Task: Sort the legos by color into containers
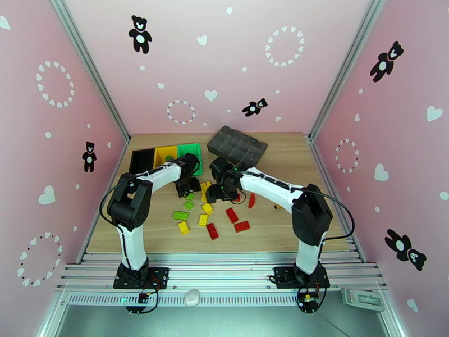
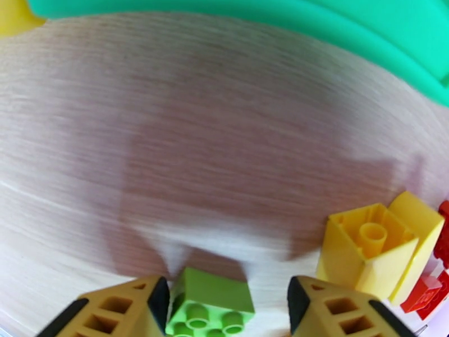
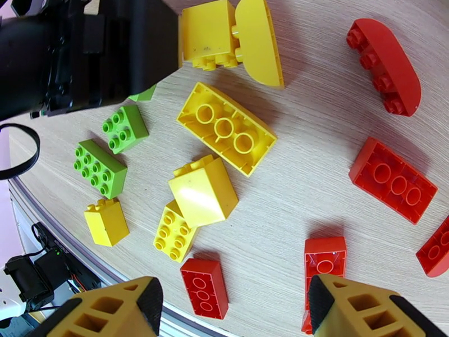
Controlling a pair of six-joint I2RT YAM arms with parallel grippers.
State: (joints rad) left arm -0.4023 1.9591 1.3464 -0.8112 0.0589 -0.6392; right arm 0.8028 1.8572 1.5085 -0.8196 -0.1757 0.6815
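The legos (image 1: 207,208) are chunky, glossy plastic bricks in lime green, yellow and red, with round studs on top and hollow undersides showing round tubes. Most are rectangular, and a few have a curved or slanted face. They lie loose on the wooden table (image 1: 280,220), scattered just nearer the arm bases than the green container (image 1: 189,151), some with studs up and some flipped over. From the right wrist we count six yellow pieces, three green ones, one of them half hidden behind the left arm (image 3: 84,51), and at least five red ones; we cannot be sure of those cut off at the edge. We count three containers: the green container, the yellow container (image 1: 164,155) against its left side, and the black container (image 1: 141,161) further left in the same row. One dark grey compartment tray (image 1: 237,146) sits just right of the green container. The left gripper (image 2: 224,303), low over the table just in front of the green container, has its jaws partly apart around one small green brick (image 2: 209,293); one finger looks to be against it and the other stands off with a gap. The right gripper (image 3: 233,304) hovers over the scatter with its jaws wide, holding nothing.
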